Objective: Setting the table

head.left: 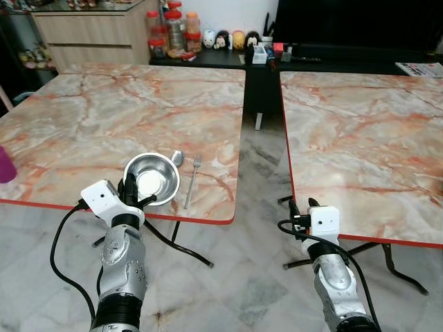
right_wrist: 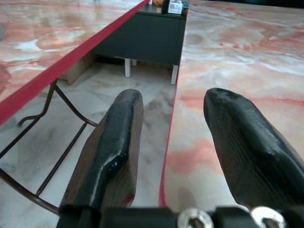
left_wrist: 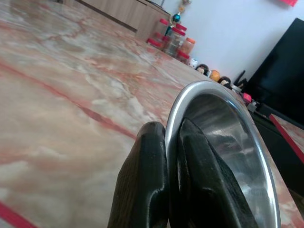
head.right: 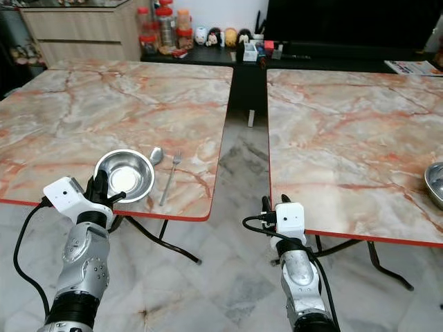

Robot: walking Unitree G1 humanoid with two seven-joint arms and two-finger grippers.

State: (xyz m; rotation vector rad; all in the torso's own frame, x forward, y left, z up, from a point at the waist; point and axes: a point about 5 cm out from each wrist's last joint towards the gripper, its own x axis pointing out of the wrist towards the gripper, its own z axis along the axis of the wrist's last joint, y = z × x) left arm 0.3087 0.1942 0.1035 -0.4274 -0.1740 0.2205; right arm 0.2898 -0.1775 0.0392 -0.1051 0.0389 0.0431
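The left gripper [head.left: 130,188] is pinching the rim of a steel bowl [head.left: 151,178] near the left marble table's [head.left: 104,117] front edge, beside a fork [head.left: 192,180]; slipping could drop it. The right gripper [right_wrist: 173,123] is hanging agape, empty

Steel bowl [head.left: 152,178], spoon [head.left: 177,158], fork [head.left: 192,179] near table [head.left: 104,117] edge.

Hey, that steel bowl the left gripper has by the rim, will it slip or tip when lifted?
The steel bowl looks thin and polished, so probably light but slippery. The left gripper pinches only one edge of the rim, so the bowl may swing or tilt. It seems rigid, unlikely to bend.
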